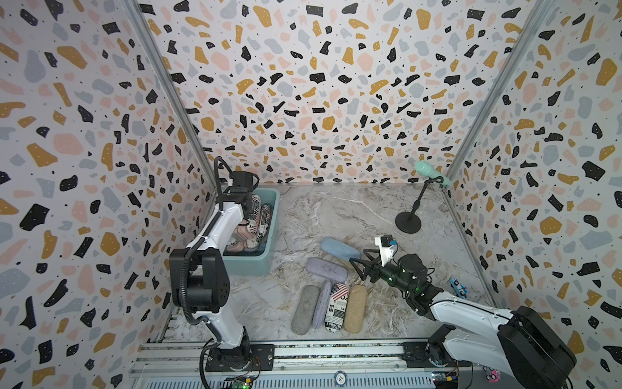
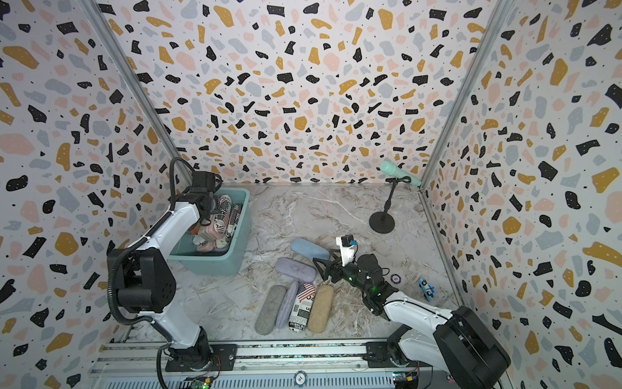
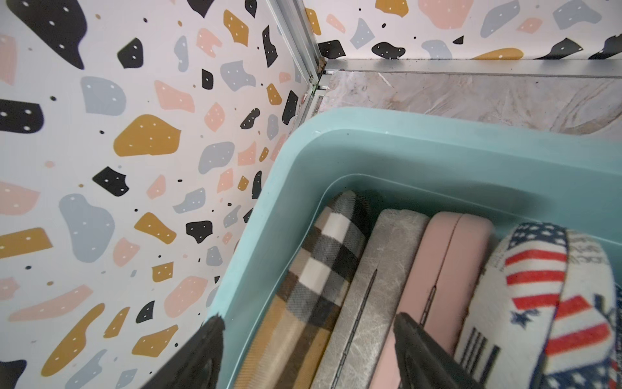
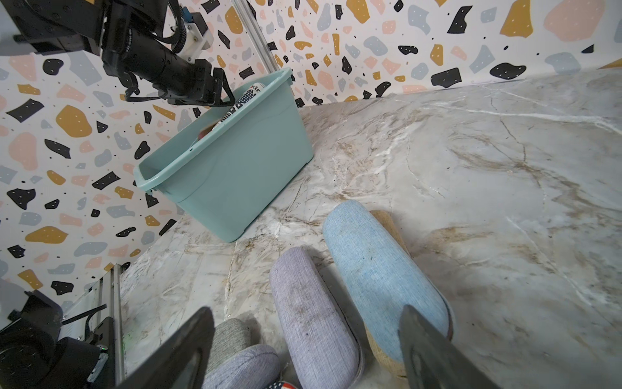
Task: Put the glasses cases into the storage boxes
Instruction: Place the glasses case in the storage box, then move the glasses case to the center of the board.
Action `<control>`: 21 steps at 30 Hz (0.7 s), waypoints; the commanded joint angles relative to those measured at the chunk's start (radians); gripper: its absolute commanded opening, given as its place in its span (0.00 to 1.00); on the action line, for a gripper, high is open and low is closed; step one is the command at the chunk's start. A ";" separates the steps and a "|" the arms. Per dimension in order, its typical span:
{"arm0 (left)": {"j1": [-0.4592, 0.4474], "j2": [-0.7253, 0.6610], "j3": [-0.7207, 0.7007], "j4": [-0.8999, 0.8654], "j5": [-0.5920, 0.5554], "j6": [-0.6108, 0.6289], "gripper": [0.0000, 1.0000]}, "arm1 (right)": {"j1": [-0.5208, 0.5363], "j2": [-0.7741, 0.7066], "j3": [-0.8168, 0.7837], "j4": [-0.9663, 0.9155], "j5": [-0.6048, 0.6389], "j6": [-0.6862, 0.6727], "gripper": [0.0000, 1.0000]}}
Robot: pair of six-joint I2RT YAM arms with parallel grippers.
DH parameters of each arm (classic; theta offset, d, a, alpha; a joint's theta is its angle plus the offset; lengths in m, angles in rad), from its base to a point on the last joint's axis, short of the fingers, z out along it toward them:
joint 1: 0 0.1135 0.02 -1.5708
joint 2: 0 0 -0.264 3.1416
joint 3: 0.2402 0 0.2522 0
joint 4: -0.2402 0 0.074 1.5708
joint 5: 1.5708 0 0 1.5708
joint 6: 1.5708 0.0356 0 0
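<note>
Grey case (image 1: 305,309), near lavender case (image 1: 320,304), flag-print case (image 1: 336,304) and tan case (image 1: 355,308) lie side by side, touching, at the near edge of the marble-look table (image 1: 336,208), none yet stowed. Just beyond them the right gripper (image 1: 355,268) hovers beside the far lavender case (image 1: 326,269), jaws apart and empty. The light blue case (image 1: 340,248) lies just past it, resting partly on a second tan case (image 4: 387,220). The far lavender case looks the likely next pick. It is best taken across its narrow width at mid-length, jaws square to its long axis, so the rounded shell neither twists nor slips out. A straight lift should spare its blue neighbour. At far left the teal tub (image 1: 274,222) already holds a plaid case (image 3: 323,256), a pink case (image 3: 447,262) and others, packed lengthwise. The left gripper (image 3: 308,321) hangs over them, jaws apart, gripping nothing. That arm should probably clear the tub before another case goes over the tall rim, laid parallel to the rest.
</note>
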 commanded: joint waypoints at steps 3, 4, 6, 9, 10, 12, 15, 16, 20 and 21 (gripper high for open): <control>0.003 -0.090 0.035 -0.003 0.076 -0.080 0.76 | 0.003 0.003 0.008 -0.012 0.013 -0.017 0.87; 0.003 -0.122 0.017 0.020 0.100 -0.105 0.73 | 0.004 0.005 0.011 -0.012 0.012 -0.016 0.87; 0.003 -0.186 -0.027 0.075 0.160 -0.140 0.69 | 0.006 0.008 0.011 -0.012 0.015 -0.017 0.87; 0.005 -0.262 -0.078 0.133 0.205 -0.188 0.64 | 0.006 0.009 0.011 -0.014 0.023 -0.018 0.86; 0.008 -0.283 -0.091 0.145 0.221 -0.192 0.63 | 0.008 0.008 0.011 -0.015 0.029 -0.018 0.86; 0.019 -0.318 -0.117 0.169 0.260 -0.200 0.61 | 0.009 0.004 0.009 -0.017 0.043 -0.016 0.86; 0.050 -0.370 -0.154 0.204 0.380 -0.212 0.57 | 0.011 -0.007 0.003 -0.017 0.078 -0.004 0.85; 0.063 -0.392 -0.175 0.229 0.458 -0.220 0.59 | 0.011 -0.011 -0.001 -0.019 0.093 0.001 0.84; 0.062 -0.453 -0.204 0.216 0.577 -0.240 0.50 | 0.011 -0.017 -0.005 -0.028 0.148 0.008 0.84; 0.047 -0.469 -0.211 0.201 0.582 -0.243 0.50 | 0.011 -0.022 -0.011 -0.022 0.166 0.010 0.84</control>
